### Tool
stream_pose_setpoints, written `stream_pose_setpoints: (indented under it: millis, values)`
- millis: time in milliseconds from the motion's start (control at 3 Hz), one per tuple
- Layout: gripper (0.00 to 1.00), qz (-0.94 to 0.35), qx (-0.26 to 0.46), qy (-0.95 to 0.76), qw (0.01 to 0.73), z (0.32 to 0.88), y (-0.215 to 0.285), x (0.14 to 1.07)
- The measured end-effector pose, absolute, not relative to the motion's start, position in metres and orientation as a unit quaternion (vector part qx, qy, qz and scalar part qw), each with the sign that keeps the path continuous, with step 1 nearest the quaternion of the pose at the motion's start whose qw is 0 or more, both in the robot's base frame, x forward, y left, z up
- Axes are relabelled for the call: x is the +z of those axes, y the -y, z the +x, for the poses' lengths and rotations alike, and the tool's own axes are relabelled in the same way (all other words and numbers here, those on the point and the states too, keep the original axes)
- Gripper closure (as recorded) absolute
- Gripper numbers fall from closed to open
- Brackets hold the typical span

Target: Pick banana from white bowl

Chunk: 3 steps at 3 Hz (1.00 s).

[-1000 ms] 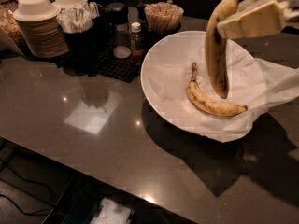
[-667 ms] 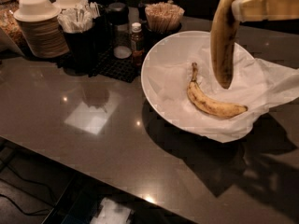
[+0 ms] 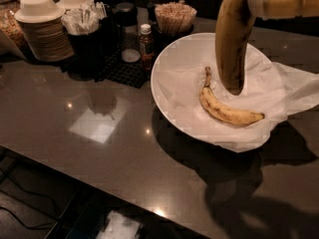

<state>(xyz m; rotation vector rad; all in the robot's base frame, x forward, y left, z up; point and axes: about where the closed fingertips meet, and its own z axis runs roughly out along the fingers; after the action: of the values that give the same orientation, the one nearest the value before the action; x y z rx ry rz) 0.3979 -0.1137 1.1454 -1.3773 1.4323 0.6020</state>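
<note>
My gripper (image 3: 255, 1) is at the top right, above the white bowl (image 3: 160, 91), and it is shut on the upper end of the banana (image 3: 233, 44). The banana is long, yellow and brown-streaked. It hangs almost straight down, with its lower tip well above the bowl's paper lining (image 3: 294, 88). A second, shorter spotted banana (image 3: 227, 112) lies in the bowl below it. The top of the held banana is cut off by the frame edge.
Stacked off-white bowls (image 3: 42, 26), a black holder with packets (image 3: 87, 31), a small bottle (image 3: 145, 46) and a cup of wooden sticks (image 3: 174, 16) stand at the back left of the dark counter (image 3: 99, 148). The counter's front edge runs diagonally at lower left.
The gripper has risen and moved a little right with the banana, so the banana's lower tip now hangs higher above the bowl. The other banana has not moved.
</note>
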Motion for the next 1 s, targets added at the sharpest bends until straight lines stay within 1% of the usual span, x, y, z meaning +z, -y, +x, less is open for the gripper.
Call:
stream_pose_setpoints:
  millis: [667,1000]
  values:
    - [1.00,-0.576,0.291,-0.604,0.468,0.351,0.108,1.136]
    - [1.00,-0.576,0.291,-0.604,0.468,0.351,0.108,1.136]
